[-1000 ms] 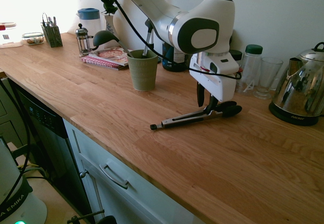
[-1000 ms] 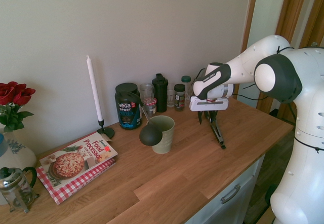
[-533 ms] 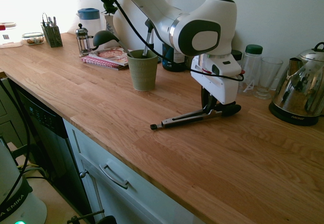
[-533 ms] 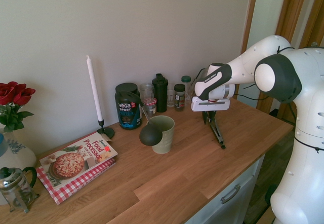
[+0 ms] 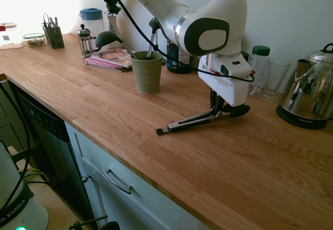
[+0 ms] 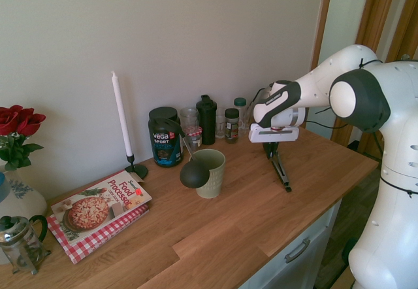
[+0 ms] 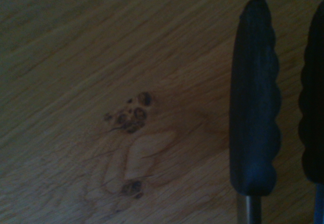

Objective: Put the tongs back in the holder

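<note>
Your claw [image 5: 217,111] is clenched on the kitchen tongs [image 5: 190,122], gripping between their middle and their black scalloped tips [image 5: 240,111]; you cannot tell whether it has one arm or both. The tongs lie slantwise on the wooden worktop [image 5: 171,167], the small black end knob [image 5: 159,131] pointing toward its front edge. Expect something light and stiff along its length, not fragile, but springy across the arms and slick on bare metal. The long knob end may droop or swivel when you lift; a hold on both arms near the tips should let the knob go in first. Farther out, nearer the back edge, the olive-green ribbed cup [image 5: 147,74] stands upright, well apart, with a black ladle [image 5: 107,39] leaning out.
</note>
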Robot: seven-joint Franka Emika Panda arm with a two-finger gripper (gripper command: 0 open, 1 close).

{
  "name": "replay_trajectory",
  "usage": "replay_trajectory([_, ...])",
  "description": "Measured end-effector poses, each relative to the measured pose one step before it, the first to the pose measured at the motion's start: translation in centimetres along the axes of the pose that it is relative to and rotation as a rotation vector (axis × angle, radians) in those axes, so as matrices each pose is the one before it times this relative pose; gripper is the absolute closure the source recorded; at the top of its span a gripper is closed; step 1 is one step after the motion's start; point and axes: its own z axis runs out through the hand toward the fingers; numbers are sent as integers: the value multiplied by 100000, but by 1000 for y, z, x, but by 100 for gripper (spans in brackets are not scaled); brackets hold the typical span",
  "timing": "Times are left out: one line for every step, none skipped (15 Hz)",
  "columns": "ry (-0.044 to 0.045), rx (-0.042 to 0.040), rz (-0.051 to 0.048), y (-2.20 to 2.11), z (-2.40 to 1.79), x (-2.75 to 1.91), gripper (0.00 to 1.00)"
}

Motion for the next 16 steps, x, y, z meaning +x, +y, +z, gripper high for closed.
replay_trajectory([46, 1453, -348, 85, -1539, -36, 100])
replay_trajectory([-34, 1603, -294, 54, -1789, -174, 100])
replay_trajectory([64, 1759, -468, 32, -1798, -245, 100])
replay_trajectory([202, 1924, -735, -39, -1806, -342, 100])
replay_trajectory([115, 1783, -665, -49, -1764, -402, 100])
replay_trajectory([-33, 1491, -772, -93, -1538, -486, 100])
replay_trajectory([-90, 1325, -978, -158, -1380, -574, 100])
replay_trajectory([-178, 1023, -961, -136, -1186, -571, 100])
replay_trajectory([-113, 1083, -1236, -228, -1160, -683, 100])
replay_trajectory([172, 1379, -1584, -340, -1275, -811, 100])
replay_trajectory([805, 2141, -2122, -510, -1662, -991, 100])
replay_trajectory([1455, 2847, -2599, -719, -2174, -1162, 100])
replay_trajectory([1752, 3069, -2734, -918, -2550, -1406, 100])
replay_trajectory([2394, 3271, -3324, -1190, -2670, -1593, 100])
replay_trajectory([2672, 3897, -3823, -1602, -2755, -2007, 100])
replay_trajectory([2524, 3079, -3826, -1964, -2299, -2398, 100])
